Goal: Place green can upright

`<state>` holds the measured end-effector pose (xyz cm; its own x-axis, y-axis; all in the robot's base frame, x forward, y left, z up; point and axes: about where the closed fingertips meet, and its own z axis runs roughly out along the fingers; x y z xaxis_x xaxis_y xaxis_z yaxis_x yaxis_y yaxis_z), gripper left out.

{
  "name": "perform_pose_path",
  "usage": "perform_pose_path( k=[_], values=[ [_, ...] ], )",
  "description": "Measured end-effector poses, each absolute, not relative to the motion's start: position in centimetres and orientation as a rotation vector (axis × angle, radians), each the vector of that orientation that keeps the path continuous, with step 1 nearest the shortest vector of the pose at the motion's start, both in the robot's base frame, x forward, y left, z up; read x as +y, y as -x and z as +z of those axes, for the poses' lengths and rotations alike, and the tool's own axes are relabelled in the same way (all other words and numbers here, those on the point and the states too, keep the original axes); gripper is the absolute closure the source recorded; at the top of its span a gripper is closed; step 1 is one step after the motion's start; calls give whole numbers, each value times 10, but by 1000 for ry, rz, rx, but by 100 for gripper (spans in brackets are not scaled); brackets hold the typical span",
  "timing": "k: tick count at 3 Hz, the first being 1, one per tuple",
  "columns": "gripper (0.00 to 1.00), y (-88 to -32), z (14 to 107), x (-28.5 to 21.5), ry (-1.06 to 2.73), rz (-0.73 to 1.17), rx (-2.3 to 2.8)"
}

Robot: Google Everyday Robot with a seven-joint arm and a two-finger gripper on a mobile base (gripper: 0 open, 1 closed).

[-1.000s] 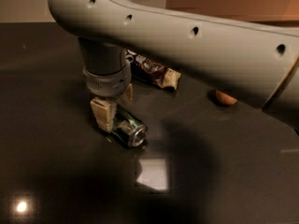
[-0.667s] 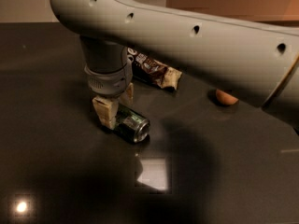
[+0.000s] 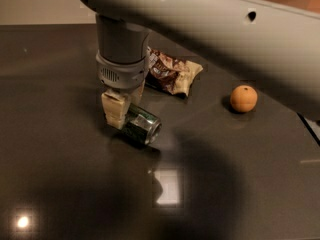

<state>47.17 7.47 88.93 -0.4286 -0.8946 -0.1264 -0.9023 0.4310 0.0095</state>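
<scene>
Left of centre, the gripper (image 3: 125, 113) grasps the green can (image 3: 145, 127), which is on its side just above the dark table (image 3: 60, 179). A snack bag (image 3: 172, 75) lies just above it.

- Just above the centre of the frame you see a crumpled brown snack bag (image 3: 172, 75) lying on the dark glossy table (image 3: 60, 184).
- Right of the bag, apart from it, you have a small round orange fruit (image 3: 243, 98).
- You find a square glare patch (image 3: 167, 186) below centre, and a small bright spot (image 3: 22, 222) at lower left.
</scene>
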Motion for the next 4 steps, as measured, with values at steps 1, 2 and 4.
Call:
perform_pose_path(
  k=[1, 2, 4],
  values=[
    [100, -464, 917, 75, 1684, 259, 2394],
    [100, -453, 939, 76, 1719, 432, 2207],
    [100, -427, 963, 70, 1759, 692, 1863]
  ],
)
